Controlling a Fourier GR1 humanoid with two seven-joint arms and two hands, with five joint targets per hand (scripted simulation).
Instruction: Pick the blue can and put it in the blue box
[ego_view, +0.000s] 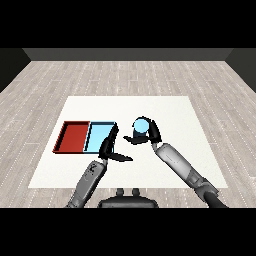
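Observation:
The blue can (142, 125) stands upright a little right of the light blue tray (99, 136), and I see its light blue top. My right hand (150, 134) is curled round the can, fingers on its right side and thumb low on its left. My left hand (109, 148) hangs over the near right corner of the light blue tray with straight fingers and the thumb stretched out to the right, holding nothing. The can's lower body is hidden behind the right hand.
A red tray (73, 137) lies directly left of the light blue tray, sharing a wall. Both trays sit on the left part of the white table (170, 110). Grey wooden floor surrounds the table.

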